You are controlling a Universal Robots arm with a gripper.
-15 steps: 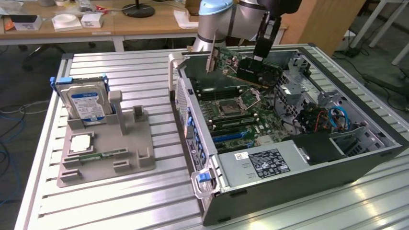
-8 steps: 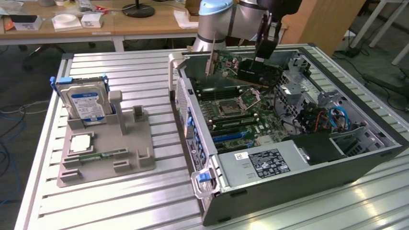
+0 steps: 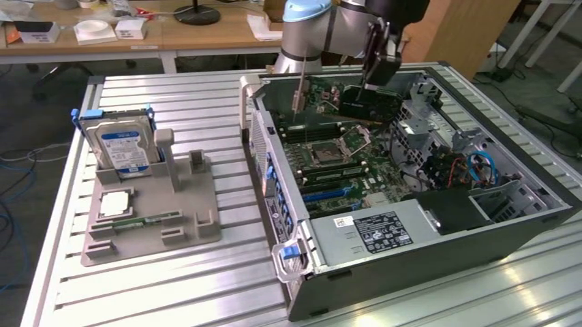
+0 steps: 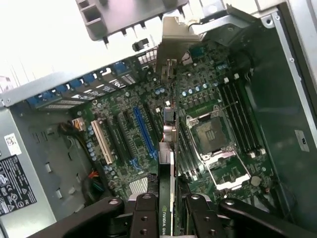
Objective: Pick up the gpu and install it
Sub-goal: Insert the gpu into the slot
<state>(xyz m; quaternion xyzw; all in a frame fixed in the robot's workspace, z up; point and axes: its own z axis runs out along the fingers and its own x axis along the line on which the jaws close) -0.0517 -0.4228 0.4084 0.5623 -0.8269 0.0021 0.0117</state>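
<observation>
Because the gpu (image 4: 166, 166) runs edge-on away from the wrist camera, its face is hard to read there beyond a strip of lettering beside the gripper (image 4: 169, 203), whose black fingers (image 4: 144, 213) pinch the card from either side. In the exterior view the gpu (image 3: 369, 103) hangs dark and tilted under the gripper (image 3: 375, 85), over the far end of the motherboard (image 3: 341, 160). Whether its lower edge touches the board cannot be told. Its silvery bracket (image 3: 298, 92) sits at the end toward the exterior view's left, close to the case wall. The arm's upper part is cut off.

The open computer case (image 3: 272, 163) lies on a slatted metal table (image 3: 191, 102), with wooden desks (image 3: 209, 34) behind. Well apart, toward the exterior view's left, a grey holder (image 3: 150, 235) carries an upright hard drive (image 3: 123, 146). Bare table separates holder and case. Inside, the CPU socket (image 3: 328, 153) and the expansion slots (image 4: 143, 131) lie uncovered.
</observation>
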